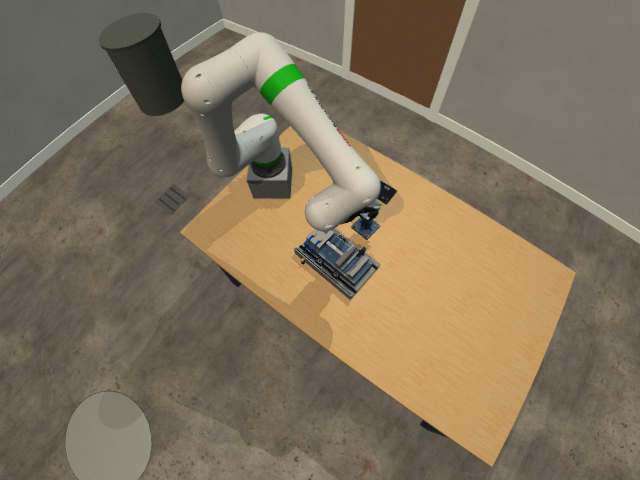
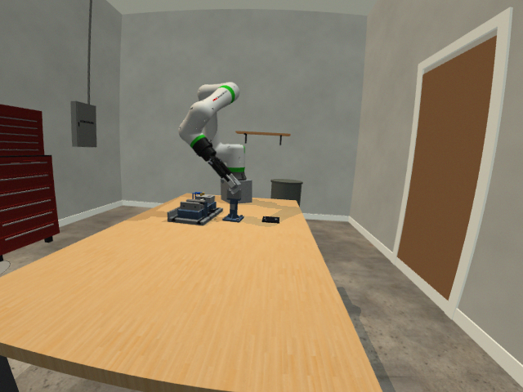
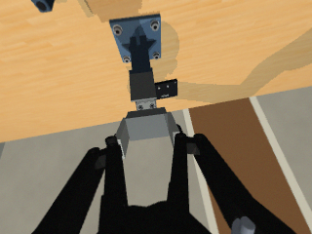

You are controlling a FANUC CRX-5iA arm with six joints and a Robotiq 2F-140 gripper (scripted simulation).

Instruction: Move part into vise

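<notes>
My gripper (image 3: 147, 122) is shut on the part (image 3: 146, 146), a grey block held between the two black fingers. In the wrist view the part sits just above the V-block (image 3: 141, 58), a dark post on a blue square base. In the exterior view the gripper (image 2: 231, 182) holds the part tilted, right over the V-block (image 2: 233, 208). The vise (image 1: 338, 260) stands open on the table to the left of the V-block (image 1: 366, 225), with its air cylinder at the far end. The infeed plate (image 2: 270, 219) is a small dark plate to the right and lies bare.
The arm's base block (image 1: 268, 180) stands at the table's far end. A dark bin (image 2: 286, 189) stands on the floor behind the table. A red tool chest (image 2: 23, 177) is at the left wall.
</notes>
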